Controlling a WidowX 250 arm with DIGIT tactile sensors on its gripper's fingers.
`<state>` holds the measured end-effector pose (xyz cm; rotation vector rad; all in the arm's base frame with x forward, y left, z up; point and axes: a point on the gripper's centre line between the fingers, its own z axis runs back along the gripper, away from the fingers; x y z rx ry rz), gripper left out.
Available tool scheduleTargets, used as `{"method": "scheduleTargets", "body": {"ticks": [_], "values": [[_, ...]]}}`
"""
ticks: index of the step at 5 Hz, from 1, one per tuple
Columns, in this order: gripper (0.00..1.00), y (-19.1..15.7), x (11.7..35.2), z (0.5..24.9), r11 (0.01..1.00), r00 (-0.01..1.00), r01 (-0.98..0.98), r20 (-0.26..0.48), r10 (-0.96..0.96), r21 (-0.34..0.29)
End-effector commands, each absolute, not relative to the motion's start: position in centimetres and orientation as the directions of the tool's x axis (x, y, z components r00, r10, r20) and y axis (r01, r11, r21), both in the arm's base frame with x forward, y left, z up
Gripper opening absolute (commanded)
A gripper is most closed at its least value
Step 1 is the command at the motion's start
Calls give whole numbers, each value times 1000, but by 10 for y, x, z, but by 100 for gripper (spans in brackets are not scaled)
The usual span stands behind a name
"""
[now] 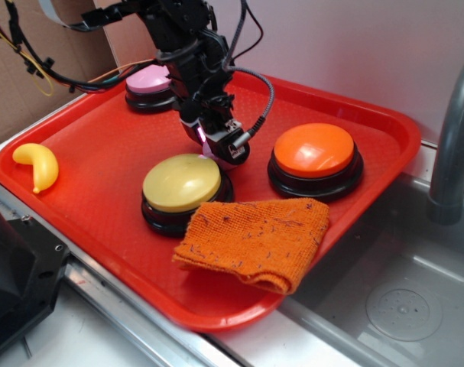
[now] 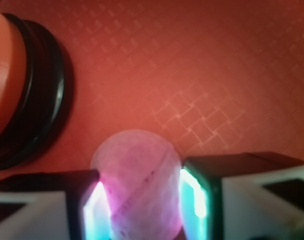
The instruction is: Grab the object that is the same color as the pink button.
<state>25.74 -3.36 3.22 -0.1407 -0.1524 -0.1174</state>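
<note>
Contact looks made: the gripper [image 2: 144, 210] pinches the pink ball [image 2: 136, 185] between both pads, low on the red tray [image 1: 94, 153] at about two o'clock from the yellow button [image 1: 182, 183], so the grasp step seems finished and a straight lift comes next.

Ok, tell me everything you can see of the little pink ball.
The pink ball is small, pale pink and slightly see-through, with a dimpled surface like a golf ball and a faint seam across it. It looks like plastic. It sits between the two fingers of the gripper, which press against its left and right sides, over the red tray. In the outside view only a sliver of it shows under the gripper, between the yellow button and the orange button. Whether it is lifted is unclear.
</note>
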Motion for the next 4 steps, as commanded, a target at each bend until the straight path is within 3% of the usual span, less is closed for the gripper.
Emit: {"method": "scheduleTargets", "body": {"ticks": [1, 3, 4], "values": [[0, -18, 256, 77, 992, 984, 111, 148, -100, -64], [0, 11, 228, 158, 997, 994, 48, 91, -53, 56], [0, 22, 206, 183, 997, 995, 13, 94, -20, 70]]}}
